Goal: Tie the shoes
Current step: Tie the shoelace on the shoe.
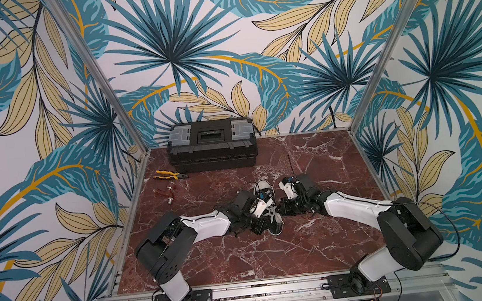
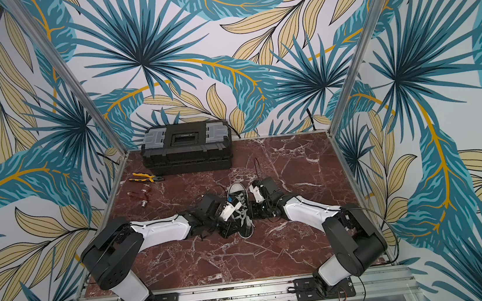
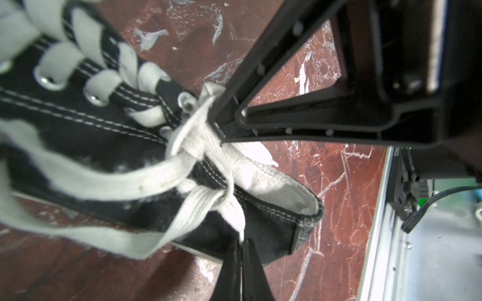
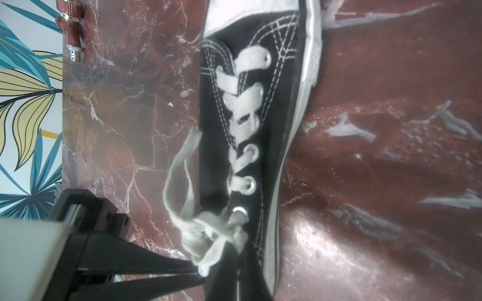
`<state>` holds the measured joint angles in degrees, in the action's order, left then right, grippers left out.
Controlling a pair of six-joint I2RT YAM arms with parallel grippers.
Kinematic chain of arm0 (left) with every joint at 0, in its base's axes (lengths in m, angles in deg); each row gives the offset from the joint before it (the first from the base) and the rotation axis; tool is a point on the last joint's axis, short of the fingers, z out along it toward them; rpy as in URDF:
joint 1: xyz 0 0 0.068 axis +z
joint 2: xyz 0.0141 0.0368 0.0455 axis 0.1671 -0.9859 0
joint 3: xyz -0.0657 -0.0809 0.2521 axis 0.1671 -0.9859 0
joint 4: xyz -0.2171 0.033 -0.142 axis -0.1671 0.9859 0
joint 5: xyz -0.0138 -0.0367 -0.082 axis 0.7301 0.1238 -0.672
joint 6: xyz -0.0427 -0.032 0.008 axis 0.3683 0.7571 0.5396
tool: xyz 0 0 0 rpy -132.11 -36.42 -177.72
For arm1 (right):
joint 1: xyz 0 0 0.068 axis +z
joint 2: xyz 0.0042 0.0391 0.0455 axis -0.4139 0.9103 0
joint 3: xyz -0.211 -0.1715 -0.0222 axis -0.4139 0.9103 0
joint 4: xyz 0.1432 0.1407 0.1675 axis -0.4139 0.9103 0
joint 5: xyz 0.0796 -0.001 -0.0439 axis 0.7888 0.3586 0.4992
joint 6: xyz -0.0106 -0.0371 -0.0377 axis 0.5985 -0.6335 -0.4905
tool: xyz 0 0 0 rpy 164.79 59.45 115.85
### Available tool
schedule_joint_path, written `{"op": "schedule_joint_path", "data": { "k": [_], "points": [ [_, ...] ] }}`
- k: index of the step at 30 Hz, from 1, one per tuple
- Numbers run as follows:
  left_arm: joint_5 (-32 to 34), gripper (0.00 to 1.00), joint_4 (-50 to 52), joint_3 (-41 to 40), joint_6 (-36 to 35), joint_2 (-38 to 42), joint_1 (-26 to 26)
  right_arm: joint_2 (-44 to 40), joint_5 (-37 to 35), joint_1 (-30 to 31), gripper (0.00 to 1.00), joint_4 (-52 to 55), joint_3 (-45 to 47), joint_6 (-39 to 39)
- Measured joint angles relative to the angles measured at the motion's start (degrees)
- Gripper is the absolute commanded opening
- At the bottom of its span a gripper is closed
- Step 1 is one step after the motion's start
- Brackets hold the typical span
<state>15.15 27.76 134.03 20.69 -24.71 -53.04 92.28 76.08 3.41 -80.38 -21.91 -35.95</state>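
Note:
A black canvas shoe with a white toe cap lies in the middle of the marble table between my two arms, toe toward the back. Its white laces are crossed into a loose knot over the top eyelets. My left gripper is shut on one lace strand coming out of the knot. From the opposite side, my right gripper is shut on another strand beside the knot. In the left wrist view the right gripper's fingers pinch the lace at the shoe's opening. A lace loop hangs free beside the shoe.
A black toolbox stands at the back of the table. Yellow-handled pliers and small metal fittings lie at the back left. The table's aluminium rail runs well behind the shoe's heel.

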Motion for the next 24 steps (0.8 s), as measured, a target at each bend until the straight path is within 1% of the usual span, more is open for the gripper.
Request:
{"op": "schedule_joint_path", "data": {
  "k": [10,24],
  "points": [
    [-2.38,0.0,-0.02,-1.11,-0.61,0.55,0.0,0.0,-0.44,0.0,0.0,-0.09,0.02,0.83],
    [-6.43,0.0,4.63,-3.52,-2.89,1.81,-1.18,0.0,-0.83,0.07,0.0,-0.24,0.07,1.27]
  ]
}}
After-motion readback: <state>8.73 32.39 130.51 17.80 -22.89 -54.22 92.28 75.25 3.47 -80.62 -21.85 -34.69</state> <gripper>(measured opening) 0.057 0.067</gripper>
